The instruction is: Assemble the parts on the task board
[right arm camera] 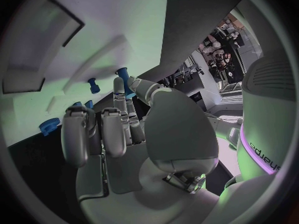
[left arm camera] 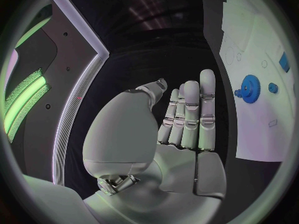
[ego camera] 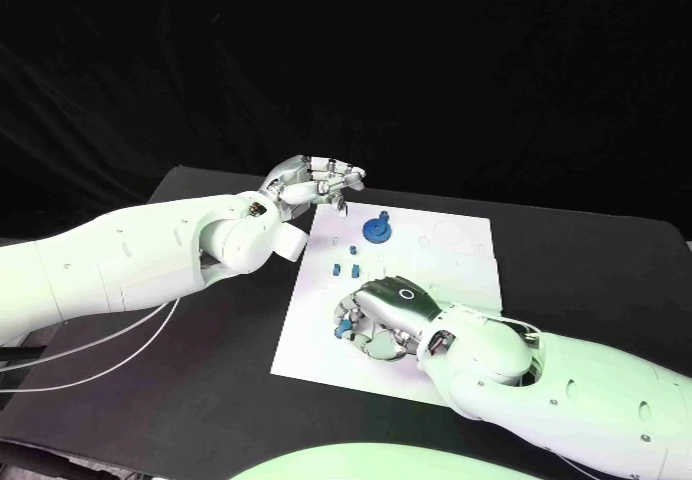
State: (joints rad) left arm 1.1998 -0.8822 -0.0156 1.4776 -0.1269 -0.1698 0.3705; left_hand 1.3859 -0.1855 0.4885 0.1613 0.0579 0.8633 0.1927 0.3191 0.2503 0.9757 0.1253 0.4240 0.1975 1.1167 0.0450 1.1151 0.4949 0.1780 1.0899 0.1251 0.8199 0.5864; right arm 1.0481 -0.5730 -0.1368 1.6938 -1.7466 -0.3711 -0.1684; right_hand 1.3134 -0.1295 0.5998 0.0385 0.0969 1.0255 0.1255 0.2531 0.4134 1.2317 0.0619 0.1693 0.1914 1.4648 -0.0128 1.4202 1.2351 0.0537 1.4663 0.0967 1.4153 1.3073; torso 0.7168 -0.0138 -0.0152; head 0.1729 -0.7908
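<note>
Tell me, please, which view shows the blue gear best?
The left wrist view: the gear lies unobstructed on the board, teeth plain. The head view shows it small, near the board's far edge. The right wrist view leaves it unclear.

White arms, silver hand [ego camera: 320, 183]

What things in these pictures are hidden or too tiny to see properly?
- Head view: the right hand lies over the task board and leaves most of the blue parts in view; whether it holds one cannot be told.
- Head view: the small blue pieces mid-board are too small to tell their shape.
- Left wrist view: the blue gear sits near the circle's rim, bent by the lens; the left hand holds nothing.
</note>
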